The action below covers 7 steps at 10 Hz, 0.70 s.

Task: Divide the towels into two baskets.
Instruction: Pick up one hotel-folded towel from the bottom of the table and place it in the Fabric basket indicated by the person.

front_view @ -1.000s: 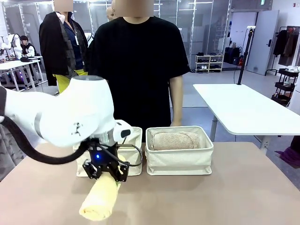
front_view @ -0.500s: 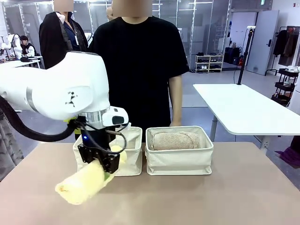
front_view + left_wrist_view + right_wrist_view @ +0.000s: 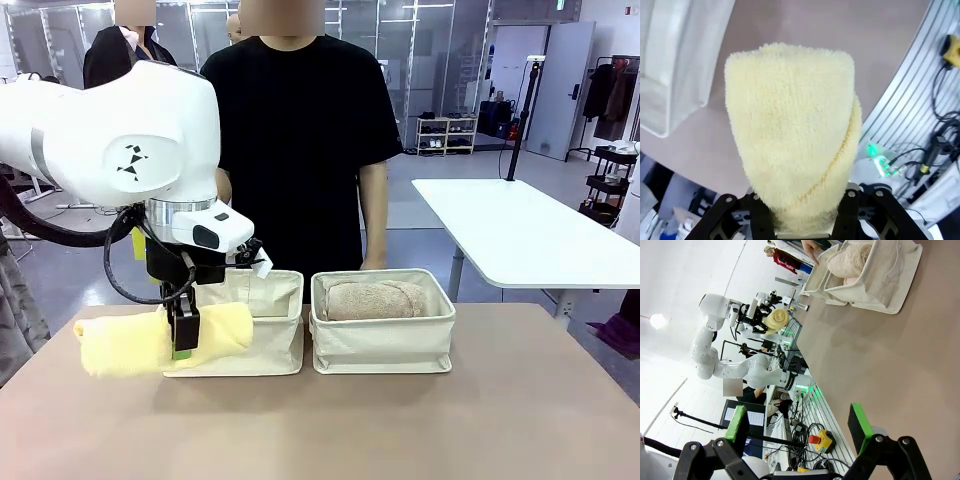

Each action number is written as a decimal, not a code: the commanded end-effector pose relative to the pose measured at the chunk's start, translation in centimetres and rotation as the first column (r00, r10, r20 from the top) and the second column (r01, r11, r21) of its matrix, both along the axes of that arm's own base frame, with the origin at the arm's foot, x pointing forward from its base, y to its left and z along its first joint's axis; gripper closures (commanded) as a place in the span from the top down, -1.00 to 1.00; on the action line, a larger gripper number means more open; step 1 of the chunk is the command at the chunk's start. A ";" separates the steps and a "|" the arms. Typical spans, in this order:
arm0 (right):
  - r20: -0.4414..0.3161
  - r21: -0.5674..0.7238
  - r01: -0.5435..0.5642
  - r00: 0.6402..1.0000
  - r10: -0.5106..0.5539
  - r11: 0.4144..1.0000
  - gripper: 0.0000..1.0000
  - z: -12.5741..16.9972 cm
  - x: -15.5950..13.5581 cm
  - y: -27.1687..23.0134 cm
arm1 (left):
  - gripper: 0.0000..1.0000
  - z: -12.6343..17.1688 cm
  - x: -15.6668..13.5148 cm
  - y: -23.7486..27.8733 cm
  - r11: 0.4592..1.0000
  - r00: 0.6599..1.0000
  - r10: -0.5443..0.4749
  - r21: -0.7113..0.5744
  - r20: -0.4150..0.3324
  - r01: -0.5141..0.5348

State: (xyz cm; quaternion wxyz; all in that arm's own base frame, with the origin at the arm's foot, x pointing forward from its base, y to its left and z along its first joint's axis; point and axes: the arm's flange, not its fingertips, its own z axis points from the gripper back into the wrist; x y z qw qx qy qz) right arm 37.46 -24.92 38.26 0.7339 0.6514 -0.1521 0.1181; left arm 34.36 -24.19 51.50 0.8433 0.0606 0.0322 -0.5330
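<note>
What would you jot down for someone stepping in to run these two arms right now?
Left gripper: shut on the pale yellow towel, held level above the table beside the left basket.
Right gripper: open, holding nothing, over bare table.
Done: a tan towel lies in the right basket.
Left: put the yellow towel into a basket. The left basket's contents cannot be seen.

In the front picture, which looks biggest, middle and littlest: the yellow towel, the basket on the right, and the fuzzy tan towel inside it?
1. Right basket, biggest.
2. Pale yellow towel, held off the table by the left tool. It is nearer the camera, so this rank is unsure.
3. Tan towel, littlest, though partly hidden inside the basket.
</note>
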 end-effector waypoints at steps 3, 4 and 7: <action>0.007 0.001 0.004 1.000 -0.004 1.000 1.00 0.3 -0.2 0.2 | -0.16 -0.4 0.1 0.1 1.000 1.000 0.024 0.001 -0.008 -0.024; 0.007 0.001 0.004 1.000 -0.004 1.000 1.00 0.3 -0.2 0.2 | -0.16 1.1 1.6 0.3 0.995 0.995 -0.095 -0.007 0.036 0.095; 0.007 0.001 0.004 1.000 -0.004 1.000 1.00 0.3 -0.2 0.2 | -0.16 4.4 8.5 0.9 0.945 0.941 -0.327 0.009 0.084 0.328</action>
